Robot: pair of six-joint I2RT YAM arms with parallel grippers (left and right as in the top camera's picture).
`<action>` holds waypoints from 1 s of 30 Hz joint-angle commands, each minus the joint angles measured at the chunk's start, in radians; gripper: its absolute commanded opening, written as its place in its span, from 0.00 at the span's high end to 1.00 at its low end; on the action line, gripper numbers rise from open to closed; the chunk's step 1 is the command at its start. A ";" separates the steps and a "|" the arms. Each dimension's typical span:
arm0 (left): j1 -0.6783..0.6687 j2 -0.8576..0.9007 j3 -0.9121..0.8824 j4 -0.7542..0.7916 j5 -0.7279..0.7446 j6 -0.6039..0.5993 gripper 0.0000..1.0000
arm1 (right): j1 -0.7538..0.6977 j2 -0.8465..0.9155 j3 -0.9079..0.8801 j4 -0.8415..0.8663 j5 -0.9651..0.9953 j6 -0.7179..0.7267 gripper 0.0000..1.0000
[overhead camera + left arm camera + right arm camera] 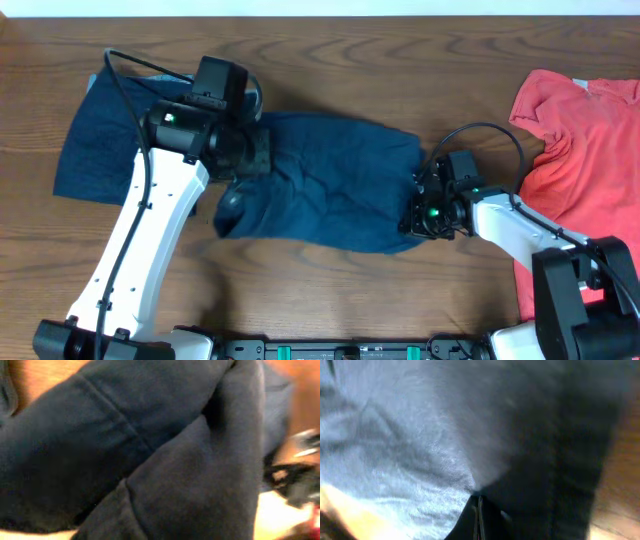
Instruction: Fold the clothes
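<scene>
Navy shorts [330, 185] beside navy garment [95, 140], rumpled

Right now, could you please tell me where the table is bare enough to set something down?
Bare table runs along the far edge beyond the navy clothes, and in front between the left arm and right arm; the near left corner is free too. The middle is crowded, and the red shirt fills the right side.

The left arm reaches forward, its pincer [258, 152] raised over the shorts' [335, 190] left part, fingers hidden. The right pincer [411, 213] pinches their right edge.
</scene>
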 commanded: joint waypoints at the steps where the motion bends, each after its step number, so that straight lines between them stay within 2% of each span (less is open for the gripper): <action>1: -0.045 0.007 0.010 0.092 0.091 -0.151 0.94 | 0.021 0.083 -0.050 -0.014 0.123 0.015 0.99; 6: -0.150 0.071 0.010 0.223 0.077 -0.225 0.94 | 0.021 0.083 -0.050 -0.014 0.122 0.015 0.99; 15: -0.322 0.322 0.010 0.437 0.089 -0.240 0.92 | 0.021 0.083 -0.050 -0.037 0.122 0.015 0.99; 18: -0.364 0.373 0.010 0.501 0.098 -0.253 0.83 | 0.021 0.083 -0.050 -0.048 0.122 0.015 0.99; 19: -0.378 0.386 0.010 0.526 0.113 -0.253 0.74 | 0.021 0.083 -0.050 -0.050 0.122 0.015 0.99; 21: -0.400 0.399 0.010 0.565 0.147 -0.253 0.73 | 0.021 0.083 -0.050 -0.055 0.125 0.015 0.98; 30: -0.505 0.400 0.010 0.587 0.194 -0.261 0.75 | 0.021 0.083 -0.050 -0.057 0.130 0.015 0.93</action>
